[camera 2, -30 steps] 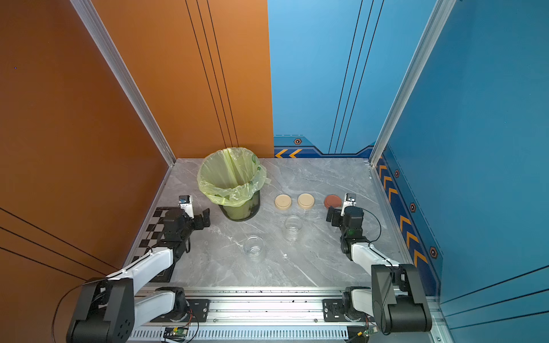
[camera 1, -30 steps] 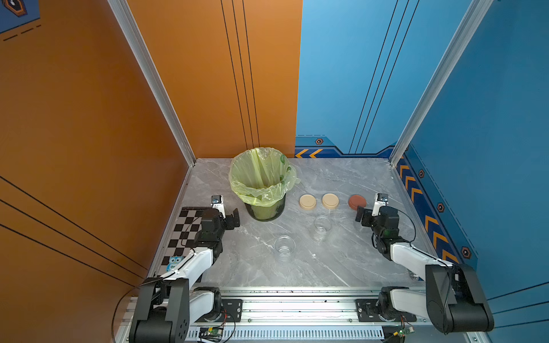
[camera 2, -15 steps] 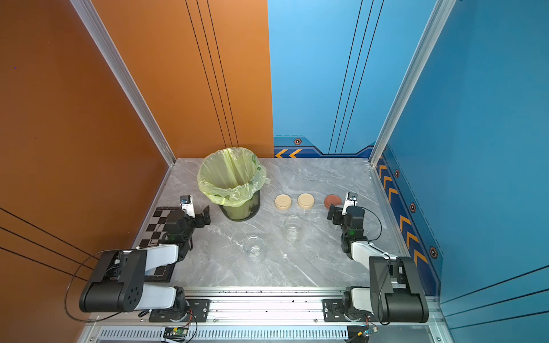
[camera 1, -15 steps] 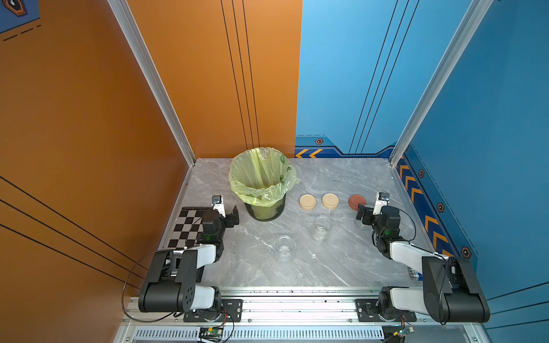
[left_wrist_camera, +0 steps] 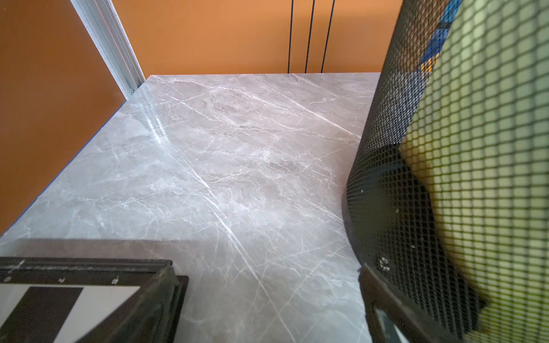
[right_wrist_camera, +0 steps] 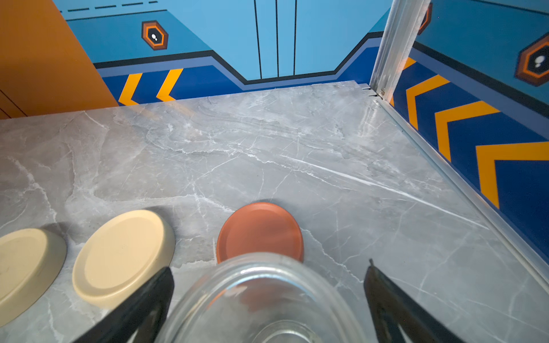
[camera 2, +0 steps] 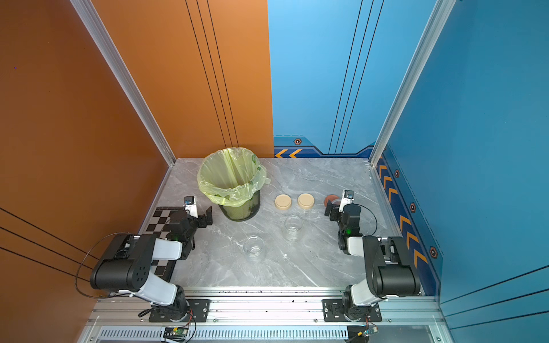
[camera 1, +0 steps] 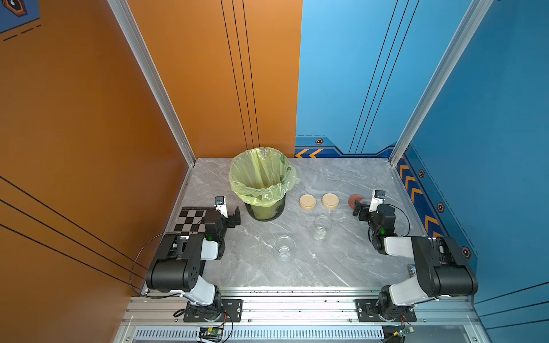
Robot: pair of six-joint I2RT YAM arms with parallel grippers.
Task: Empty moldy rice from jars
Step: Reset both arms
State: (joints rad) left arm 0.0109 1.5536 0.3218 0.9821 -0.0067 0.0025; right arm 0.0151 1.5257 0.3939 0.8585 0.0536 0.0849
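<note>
No word, brand name or clear numeral can be read anywhere. The only signs are painted wall graphics. A pair of orange chevrons points left on the dark blue band of the back wall. A row of side chevrons runs along the same band on the right wall. Orange-rimmed hexagon badges have white dots at their centres.

In the left wrist view a small white mark stands on the black base of the mesh bin, too blurred to read. Tiny white ticks on the checkerboard frame are equally illegible.
</note>
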